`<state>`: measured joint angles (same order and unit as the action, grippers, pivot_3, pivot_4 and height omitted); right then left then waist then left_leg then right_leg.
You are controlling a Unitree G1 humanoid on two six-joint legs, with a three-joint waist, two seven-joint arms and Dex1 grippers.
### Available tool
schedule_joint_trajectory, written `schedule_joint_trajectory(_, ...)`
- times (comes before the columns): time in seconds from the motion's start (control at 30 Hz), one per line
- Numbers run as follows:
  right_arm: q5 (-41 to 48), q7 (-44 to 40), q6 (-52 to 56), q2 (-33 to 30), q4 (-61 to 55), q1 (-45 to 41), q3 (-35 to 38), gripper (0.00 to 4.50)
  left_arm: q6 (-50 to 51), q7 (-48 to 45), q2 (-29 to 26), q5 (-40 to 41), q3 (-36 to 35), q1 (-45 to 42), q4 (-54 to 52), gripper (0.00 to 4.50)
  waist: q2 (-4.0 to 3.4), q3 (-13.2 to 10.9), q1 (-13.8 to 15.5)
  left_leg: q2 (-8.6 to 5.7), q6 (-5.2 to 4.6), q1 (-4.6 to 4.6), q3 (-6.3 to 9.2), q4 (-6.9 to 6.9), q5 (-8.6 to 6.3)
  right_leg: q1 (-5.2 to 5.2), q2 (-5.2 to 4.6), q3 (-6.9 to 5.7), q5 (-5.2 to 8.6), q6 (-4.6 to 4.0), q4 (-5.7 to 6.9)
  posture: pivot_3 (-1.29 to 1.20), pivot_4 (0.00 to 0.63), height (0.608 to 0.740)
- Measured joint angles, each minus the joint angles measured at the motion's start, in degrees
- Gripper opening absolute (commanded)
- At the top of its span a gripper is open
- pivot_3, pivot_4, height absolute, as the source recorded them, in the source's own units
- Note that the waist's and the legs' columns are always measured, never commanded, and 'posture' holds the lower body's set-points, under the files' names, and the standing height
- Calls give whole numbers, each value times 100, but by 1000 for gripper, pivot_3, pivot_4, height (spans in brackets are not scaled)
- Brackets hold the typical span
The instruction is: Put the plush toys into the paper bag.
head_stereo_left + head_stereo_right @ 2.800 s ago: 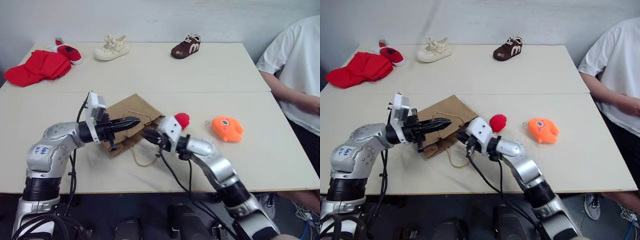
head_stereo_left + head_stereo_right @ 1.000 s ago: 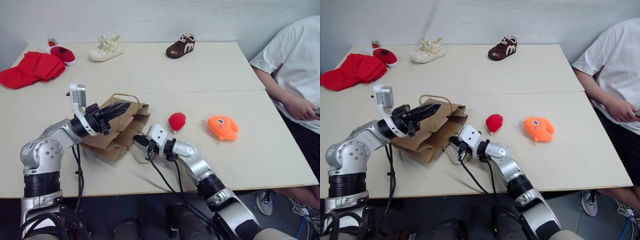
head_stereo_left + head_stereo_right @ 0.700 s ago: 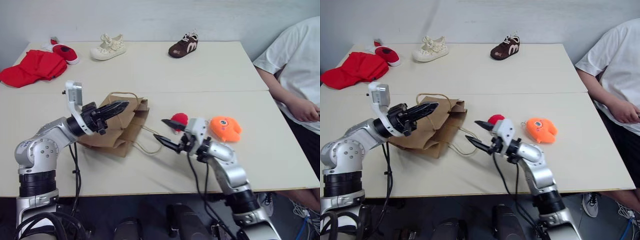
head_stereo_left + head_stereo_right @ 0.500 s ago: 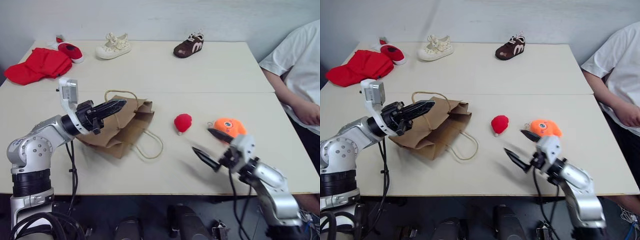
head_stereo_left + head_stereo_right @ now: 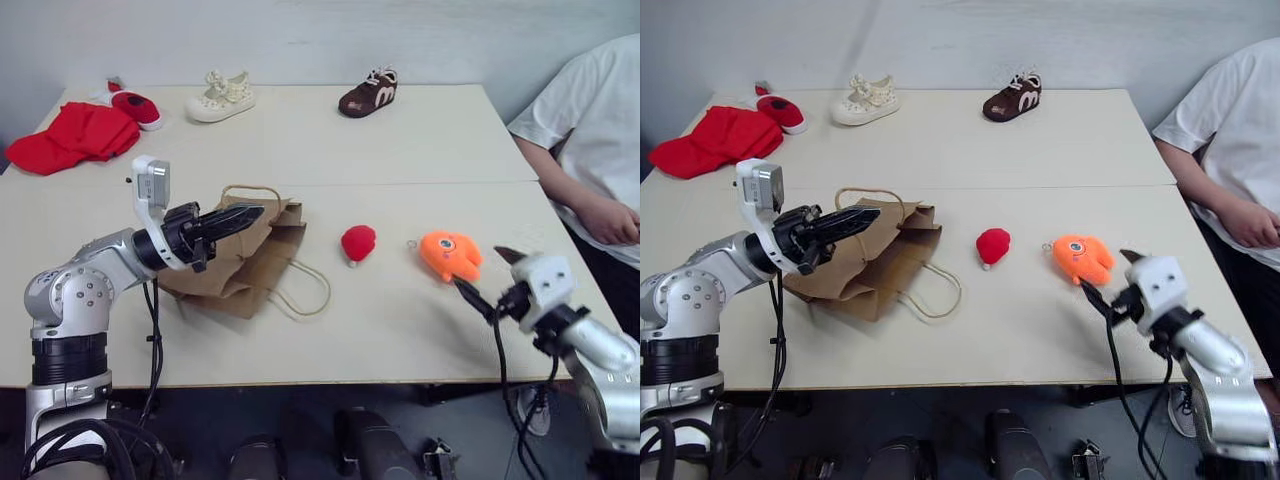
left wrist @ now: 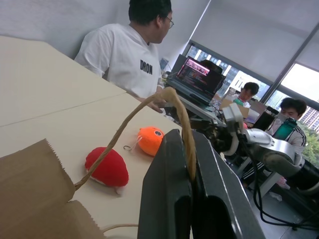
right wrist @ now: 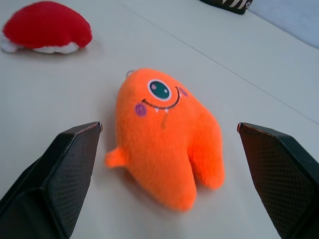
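Overhead, the left tool point(image 5: 250, 213) pinches the paper bag's point(image 5: 240, 262) handle; the red toy point(image 5: 357, 242) lies between. Wristward, the right tool point(image 7: 169, 164) gapes wide, empty, just before the orange toy point(image 7: 167, 134) on the counter point(image 5: 400, 320).

L end effector point(image 5: 255, 212) clamped, R end effector point(image 5: 490, 282) spread wide.

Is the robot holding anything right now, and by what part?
Yes. Its left hand pinches the paper bag by one cord handle. Its right hand is open, holding nothing.
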<state>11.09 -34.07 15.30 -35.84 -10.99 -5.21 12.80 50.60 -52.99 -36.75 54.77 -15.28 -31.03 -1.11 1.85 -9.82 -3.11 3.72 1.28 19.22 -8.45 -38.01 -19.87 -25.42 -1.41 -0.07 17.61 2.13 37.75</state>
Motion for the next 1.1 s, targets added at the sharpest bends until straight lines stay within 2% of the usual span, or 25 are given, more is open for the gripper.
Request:
schedule_joint_trajectory(0.03,-100,24,166,-11,286,-308,-157,4468,20,-8,-5,1,8,-9,1,0,0,0,1,0,-1,4,-1,2,1,-3,0,0,1,1,-3,0,150,740)
schedule_joint_trajectory(0.13,-275,-47,404,-57,1041,-897,-566,3830,78,-42,-59,6,7,-18,-3,0,-1,-1,26,2,-3,11,0,11,-1,-7,-2,-8,11,2,-16,0,150,740)
schedule_joint_trajectory(0.27,-308,-288,436,-155,1708,-1439,-753,2495,204,-154,-159,27,5,-63,6,0,-1,-1,26,3,-11,16,-1,10,-9,-6,-6,-13,15,6,-27,0,150,740)
schedule_joint_trajectory(0.37,-288,-558,128,-218,1919,-1532,-773,1493,310,-259,-237,84,0,-140,14,0,-1,0,25,1,-13,17,-2,8,-11,-4,-8,-14,13,10,-28,0,150,740)
schedule_joint_trajectory(0.5,411,-1864,-427,-324,1485,-1286,-780,361,435,-416,-286,142,-11,-149,133,0,-6,-4,25,4,-9,16,0,8,-13,-4,-3,-17,13,11,-25,0,150,740)
schedule_joint_trajectory(0.53,588,-2119,-476,-324,1298,-1247,-798,199,449,-432,-286,142,-7,-152,156,0,-11,-7,15,5,-8,16,-1,8,-13,-4,-3,-17,13,12,-24,0,150,740)
schedule_joint_trajectory(0.63,992,-2646,-102,-337,507,-1475,-1134,91,518,-546,-377,144,0,-167,189,0,-12,-10,-35,9,-6,13,-4,6,-14,-6,-3,-15,13,11,-19,0,150,740)
schedule_joint_trajectory(0.77,877,-2478,506,165,-292,-2343,-2158,91,644,-632,-412,225,7,-269,178,0,-13,-11,-16,10,3,9,3,3,-16,-8,-4,-23,21,-3,-6,0,150,740)
schedule_joint_trajectory(1.0,29,-2029,894,1178,222,-3291,-3496,91,829,-660,-404,344,18,-270,165,0,-12,-11,30,9,-6,35,13,-12,-21,-16,-14,-41,23,-3,-12,0,150,740)
schedule_joint_trajectory(1.1,-337,-1765,940,1675,811,-3591,-3794,90,871,-663,-373,378,34,-270,150,0,-11,-11,5,9,-7,39,16,-16,-21,-17,-15,-44,23,-4,-9,0,150,740)
